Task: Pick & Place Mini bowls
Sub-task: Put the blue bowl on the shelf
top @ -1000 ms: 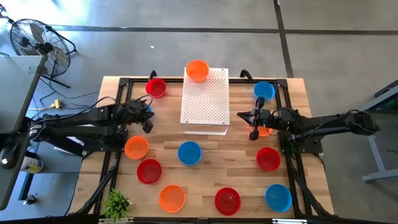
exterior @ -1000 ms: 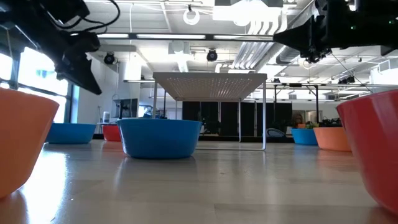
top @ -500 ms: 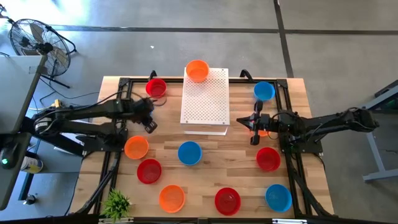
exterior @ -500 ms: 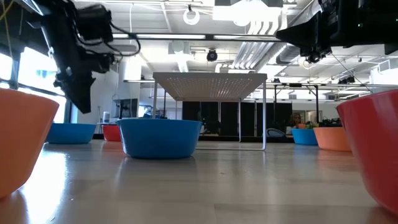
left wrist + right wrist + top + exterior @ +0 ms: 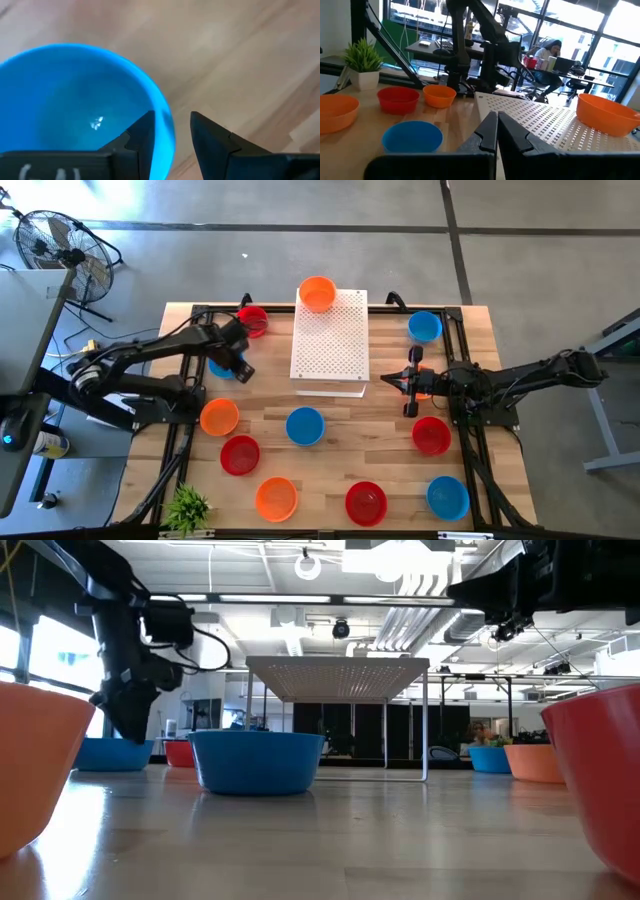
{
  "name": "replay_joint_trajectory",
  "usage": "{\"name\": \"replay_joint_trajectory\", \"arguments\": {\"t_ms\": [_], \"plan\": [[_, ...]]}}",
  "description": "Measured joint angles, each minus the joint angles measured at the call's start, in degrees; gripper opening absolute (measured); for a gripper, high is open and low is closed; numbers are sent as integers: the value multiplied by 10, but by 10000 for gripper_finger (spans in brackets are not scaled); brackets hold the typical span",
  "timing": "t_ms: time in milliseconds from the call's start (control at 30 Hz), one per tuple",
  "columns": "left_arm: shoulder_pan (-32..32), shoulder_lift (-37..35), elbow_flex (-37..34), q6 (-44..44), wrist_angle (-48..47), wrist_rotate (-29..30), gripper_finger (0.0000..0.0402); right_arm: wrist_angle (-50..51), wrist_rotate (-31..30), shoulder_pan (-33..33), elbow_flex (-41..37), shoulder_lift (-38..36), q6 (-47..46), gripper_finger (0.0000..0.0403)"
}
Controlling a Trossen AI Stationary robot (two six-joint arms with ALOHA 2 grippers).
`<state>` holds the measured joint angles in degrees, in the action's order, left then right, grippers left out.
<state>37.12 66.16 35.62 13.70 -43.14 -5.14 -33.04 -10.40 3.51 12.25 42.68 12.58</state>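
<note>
Mini bowls in red, orange and blue stand about the wooden table. My left gripper (image 5: 238, 368) is open and points down over a blue bowl (image 5: 218, 367) at the table's left. One finger (image 5: 143, 131) stands inside the bowl and the other (image 5: 210, 137) outside, with the rim (image 5: 168, 131) in the gap between them. My right gripper (image 5: 407, 385) is shut and empty. It hovers level, just right of the white perforated board (image 5: 330, 345) and above an orange bowl (image 5: 426, 389). Another orange bowl (image 5: 317, 293) sits on the board's far end.
Other bowls: red (image 5: 252, 320) far left, blue (image 5: 425, 327) far right, orange (image 5: 219, 417), blue (image 5: 305, 426), red (image 5: 240, 455) and red (image 5: 431, 435) mid-table, several more along the near edge. A potted plant (image 5: 187, 506) stands at the near left corner.
My left gripper has gone down and toward the table's far edge, tipping from a slant to point down, and now stands at the left blue bowl's rim. The bowls have stayed where they were.
</note>
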Motion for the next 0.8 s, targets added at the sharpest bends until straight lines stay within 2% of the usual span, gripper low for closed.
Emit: {"name": "replay_joint_trajectory", "arguments": {"t_ms": [167,333,433,633,800], "plan": [[0,36,0,4,9,-5,101,8,-10,0,0,0,12,0],[0,40,1,-3,-8,0,17,13,-11,0,0,0,14,0],[0,41,16,-1,-32,13,15,20,-11,0,0,0,16,0],[-4,24,125,-31,-132,33,4,31,-11,-1,0,0,17,0],[-41,22,240,-45,-155,44,2,36,-11,-1,0,0,19,0]]}}
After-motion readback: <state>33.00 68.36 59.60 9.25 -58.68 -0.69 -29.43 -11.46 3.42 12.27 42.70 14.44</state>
